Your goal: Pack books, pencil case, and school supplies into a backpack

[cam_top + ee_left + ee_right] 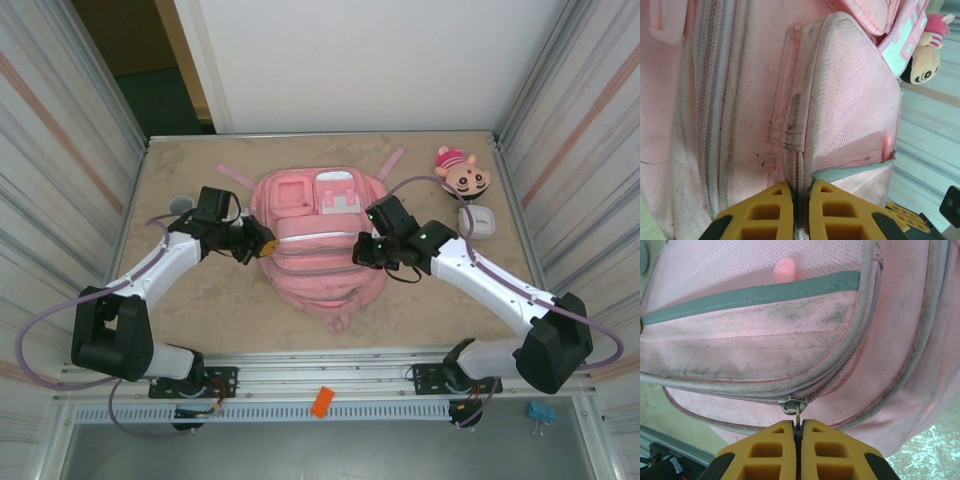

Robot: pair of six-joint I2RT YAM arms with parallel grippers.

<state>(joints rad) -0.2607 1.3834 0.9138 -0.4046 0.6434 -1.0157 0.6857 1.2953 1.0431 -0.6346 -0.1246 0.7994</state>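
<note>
Against the backpack (310, 250), right tool (797, 426) clamped on a zip pull (793, 405), left tool (800, 187) apparently pinching a half-hidden seam (798, 162).

Doll far right on table (230, 300); small white object (477, 220) just beside it; grey cup (182, 205) far left.

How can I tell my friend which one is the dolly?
Find the big pink backpack in the middle. Look to the table's far right corner. The doll there wears a pink outfit and has big eyes, unlike the plain white object beside it.
</note>
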